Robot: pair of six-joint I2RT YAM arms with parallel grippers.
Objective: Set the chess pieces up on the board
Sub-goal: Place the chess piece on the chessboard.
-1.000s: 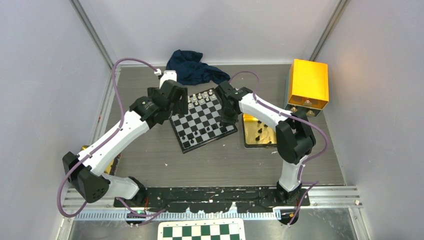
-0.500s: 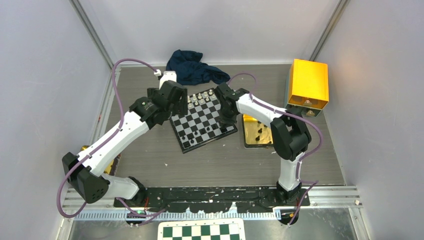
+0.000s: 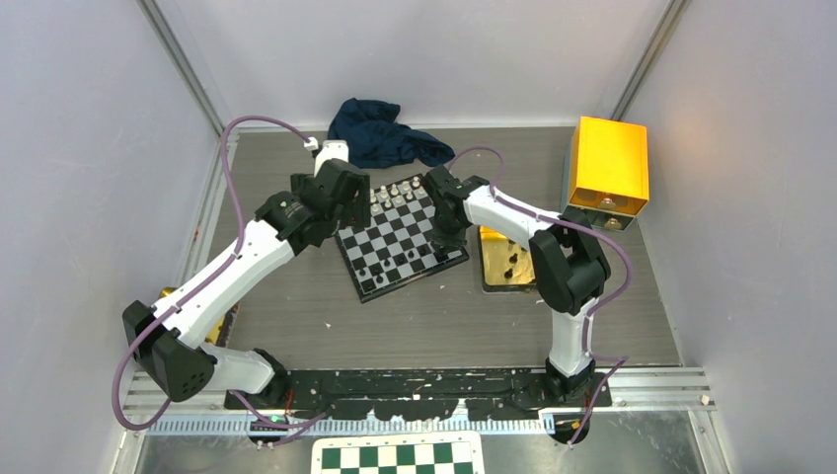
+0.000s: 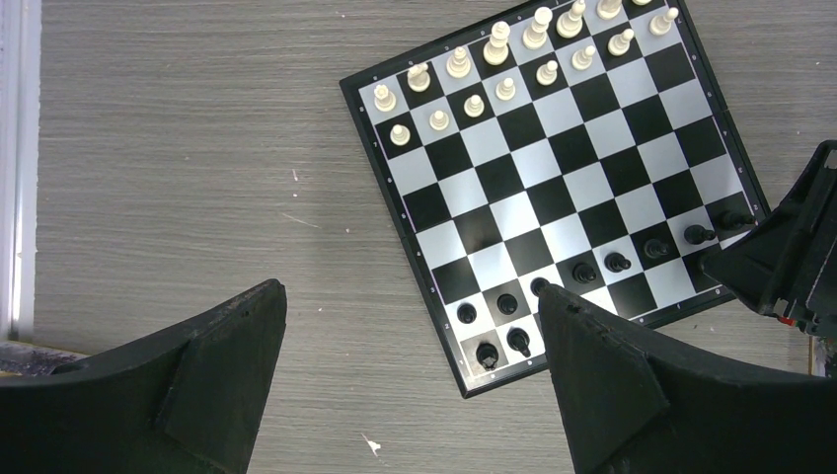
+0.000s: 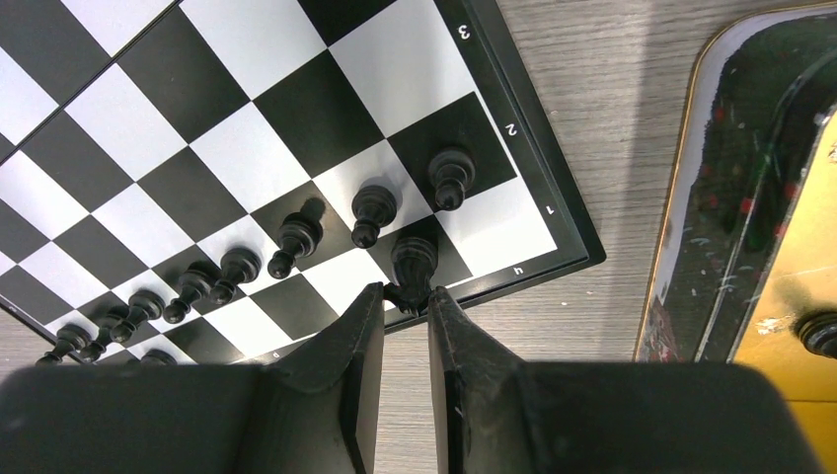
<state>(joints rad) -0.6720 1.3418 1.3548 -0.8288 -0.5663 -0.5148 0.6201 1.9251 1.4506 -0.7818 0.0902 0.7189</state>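
While my left claw (image 4: 410, 296) gapes wide, my right claw (image 5: 405, 294) pinches a black piece (image 5: 415, 257) mid-frame, on the dark square next to the board (image 5: 538, 168)'s corner square.

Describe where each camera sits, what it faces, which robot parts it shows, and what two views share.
Top external: above and behind the robot, looking down on the left arm, right arm and board.
Left wrist: above the board, looking down; the open left claw frames it.
Right wrist: low over the board's corner; the right claw grips a black piece.
Shared: both wrist views show the black pawns.
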